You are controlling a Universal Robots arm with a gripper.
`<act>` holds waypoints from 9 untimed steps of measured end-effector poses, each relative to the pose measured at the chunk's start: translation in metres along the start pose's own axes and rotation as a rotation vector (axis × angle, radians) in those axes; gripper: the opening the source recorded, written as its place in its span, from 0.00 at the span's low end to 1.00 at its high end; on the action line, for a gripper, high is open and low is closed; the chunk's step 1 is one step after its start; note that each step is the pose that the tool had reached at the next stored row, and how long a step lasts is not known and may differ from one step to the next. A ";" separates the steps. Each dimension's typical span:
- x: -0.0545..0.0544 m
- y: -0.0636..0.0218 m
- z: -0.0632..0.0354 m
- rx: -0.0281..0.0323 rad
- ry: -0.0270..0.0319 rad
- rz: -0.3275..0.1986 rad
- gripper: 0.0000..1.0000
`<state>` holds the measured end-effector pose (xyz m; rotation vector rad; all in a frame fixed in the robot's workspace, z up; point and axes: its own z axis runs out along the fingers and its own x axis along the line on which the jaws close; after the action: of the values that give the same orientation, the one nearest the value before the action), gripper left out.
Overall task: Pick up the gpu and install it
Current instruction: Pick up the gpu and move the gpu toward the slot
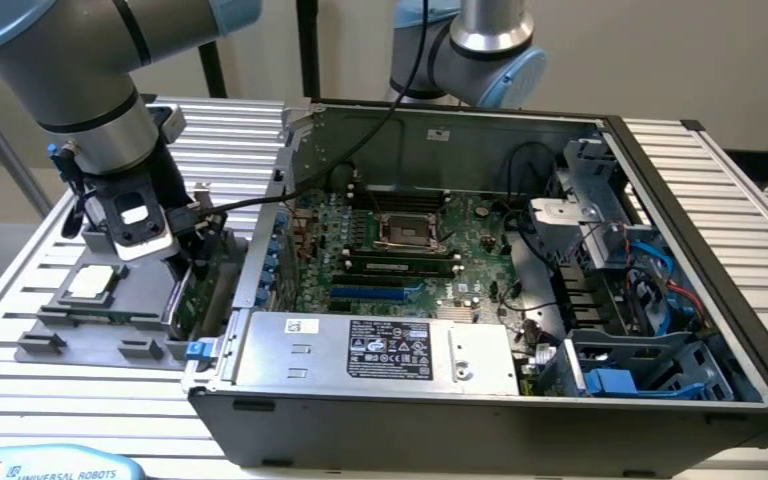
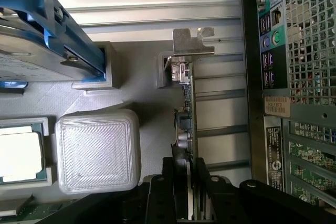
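Grasping is the step in hand. The pincer point(image 2: 186, 167) has its jaws narrow on the gpu point(image 2: 187, 106), one on each face, and I judge it gripped. The card stands on edge in the gray holder point(image 1: 91, 335) on the table point(image 1: 231, 130), at nine o'clock from the open case point(image 1: 464, 412). A lift calls for a straight upward pull, clear of the slot.

Exterior view: high, angled down over case point(image 1: 491, 418) and tray point(image 1: 91, 345). Wrist view: close, past hand point(image 2: 185, 162) onto same tray.

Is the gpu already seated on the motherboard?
No, the gpu stands on edge in the grey holder tray beside the computer case, with the gripper at it.
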<state>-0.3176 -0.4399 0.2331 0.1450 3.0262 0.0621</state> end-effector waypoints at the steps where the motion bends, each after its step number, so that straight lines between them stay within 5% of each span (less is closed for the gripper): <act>1: 0.000 0.0000 0.0000 0.0000 -0.0001 0.000 0.27; 9: 0.000 0.0000 0.0000 -0.0001 0.0006 -0.002 0.27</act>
<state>-0.3176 -0.4399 0.2330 0.1424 3.0269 0.0621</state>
